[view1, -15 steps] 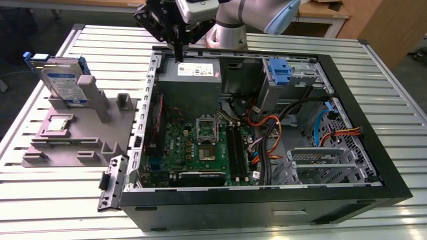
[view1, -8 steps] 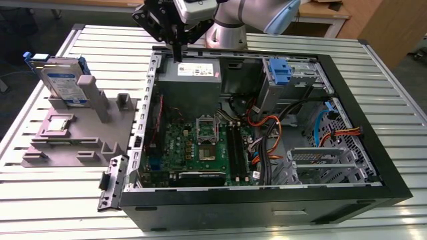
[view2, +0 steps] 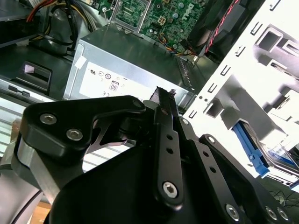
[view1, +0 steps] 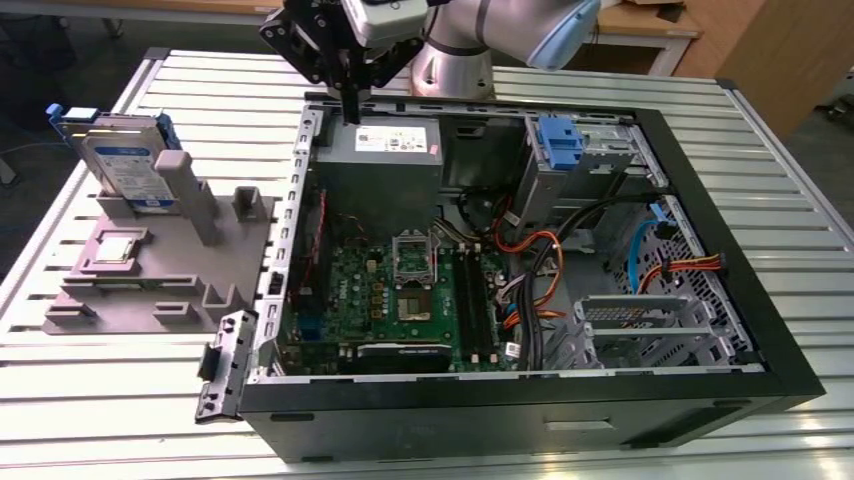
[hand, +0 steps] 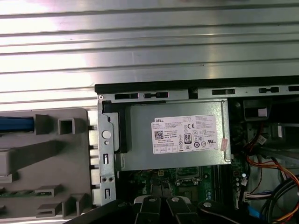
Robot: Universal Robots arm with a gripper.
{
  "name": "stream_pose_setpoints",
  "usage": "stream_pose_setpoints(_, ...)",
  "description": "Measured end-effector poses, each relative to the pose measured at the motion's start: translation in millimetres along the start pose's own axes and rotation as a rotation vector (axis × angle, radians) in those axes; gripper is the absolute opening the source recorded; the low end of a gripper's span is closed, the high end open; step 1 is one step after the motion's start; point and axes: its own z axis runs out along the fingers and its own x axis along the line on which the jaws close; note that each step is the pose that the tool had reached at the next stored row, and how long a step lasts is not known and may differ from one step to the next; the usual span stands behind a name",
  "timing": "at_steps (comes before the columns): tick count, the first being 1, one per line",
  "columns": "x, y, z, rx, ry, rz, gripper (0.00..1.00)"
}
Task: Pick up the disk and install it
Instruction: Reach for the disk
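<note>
Ribbed silver metal table [view1: 774, 150] carries an open black computer case [view1: 747, 340], with wooden furniture [view1: 787, 50] behind it. On the exterior view's left, a grey stand [view1: 160, 290] holds the disk [view1: 127, 160] upright. The gripper [view1: 351, 115], jaws together and empty, hangs over the case's power supply [view1: 387, 140], well apart from the disk.
</note>
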Motion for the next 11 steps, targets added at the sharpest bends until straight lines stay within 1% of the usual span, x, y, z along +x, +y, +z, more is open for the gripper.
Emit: stream_pose_setpoints(11,5.7,-0.4,0.0,0.0,0.0,0.0,0.1)
